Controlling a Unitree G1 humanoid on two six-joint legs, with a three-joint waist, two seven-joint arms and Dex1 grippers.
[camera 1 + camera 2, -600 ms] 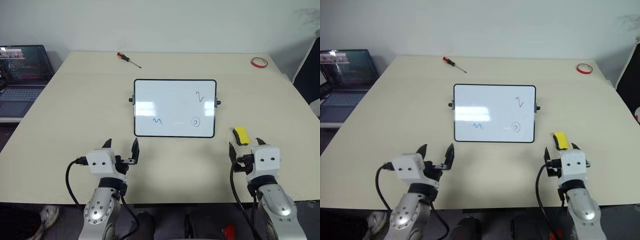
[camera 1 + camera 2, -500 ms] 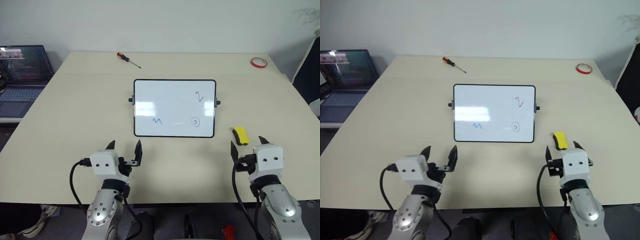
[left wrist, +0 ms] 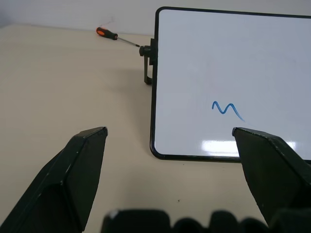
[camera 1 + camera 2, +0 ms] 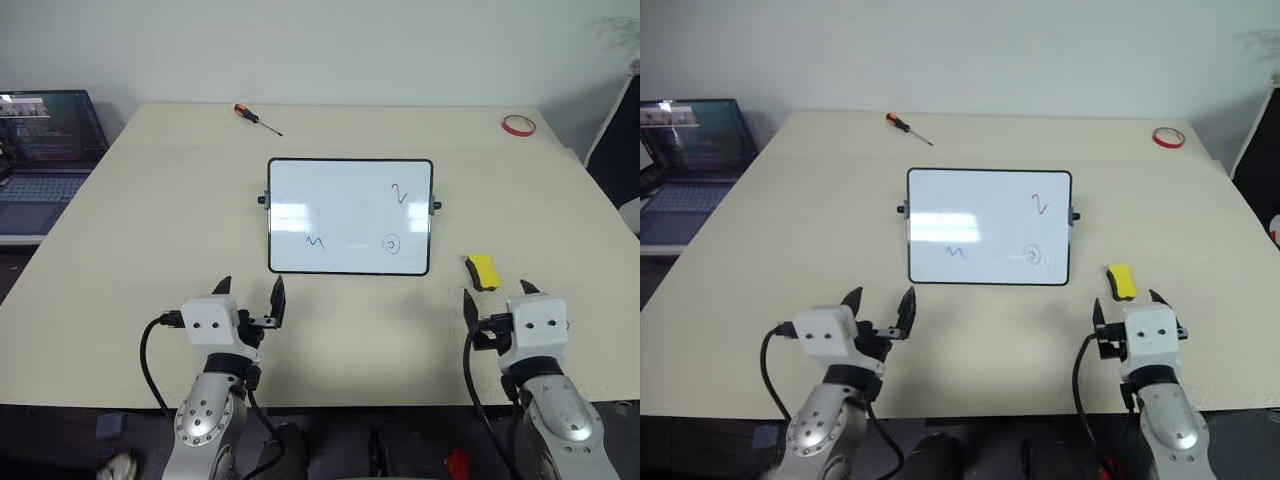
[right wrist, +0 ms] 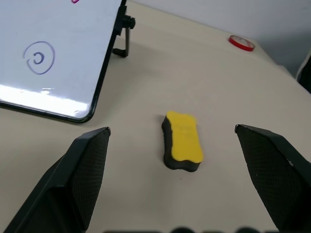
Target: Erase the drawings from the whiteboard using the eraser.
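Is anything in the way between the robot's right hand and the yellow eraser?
No. The right gripper has open jaws aimed at the eraser, with only bare table between them.

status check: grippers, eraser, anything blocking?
Left gripper open, empty, short of the whiteboard. Right gripper open, empty, lined up just behind the eraser. All three drawings unerased. Nothing in the way.

Beige table point(image 4: 140, 230) — screwdriver point(image 4: 257, 118) and red tape ring point(image 4: 518, 125) far side, laptop point(image 4: 45, 150) beside.
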